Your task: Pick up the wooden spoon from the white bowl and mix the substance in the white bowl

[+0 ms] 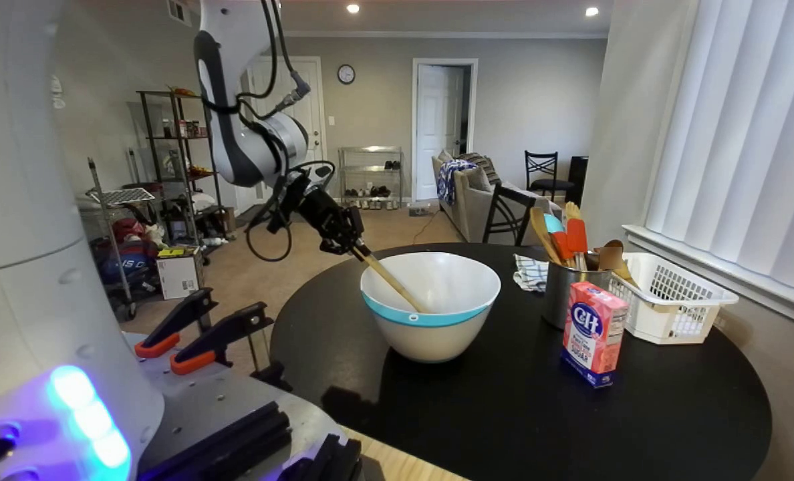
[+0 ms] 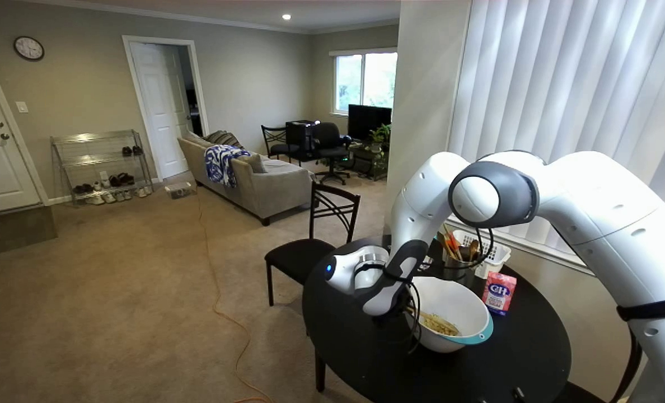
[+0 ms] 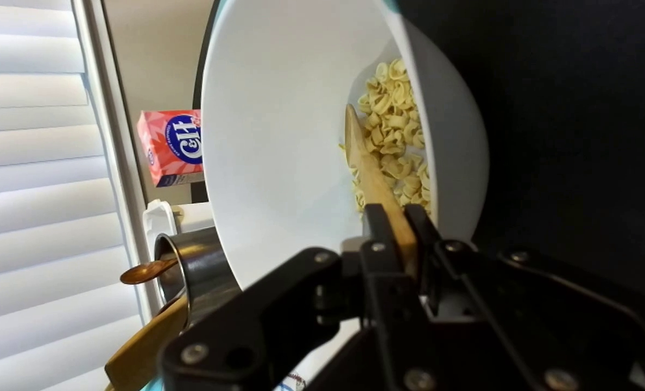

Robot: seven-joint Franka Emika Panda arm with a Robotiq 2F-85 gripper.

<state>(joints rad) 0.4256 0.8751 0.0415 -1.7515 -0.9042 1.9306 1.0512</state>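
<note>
In an exterior view we have the hand (image 1: 358, 248) gripping the wooden spoon (image 1: 391, 280) by the left rim of the white bowl (image 1: 430, 341); handle slants down rightward, head at the pasta (image 3: 393, 130). Stirring likely means swinging that low end.

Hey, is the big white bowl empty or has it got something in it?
Partly filled: the wrist view shows pale yellow pasta-like pieces low in the white bowl, with the wooden spoon reaching in.
</note>
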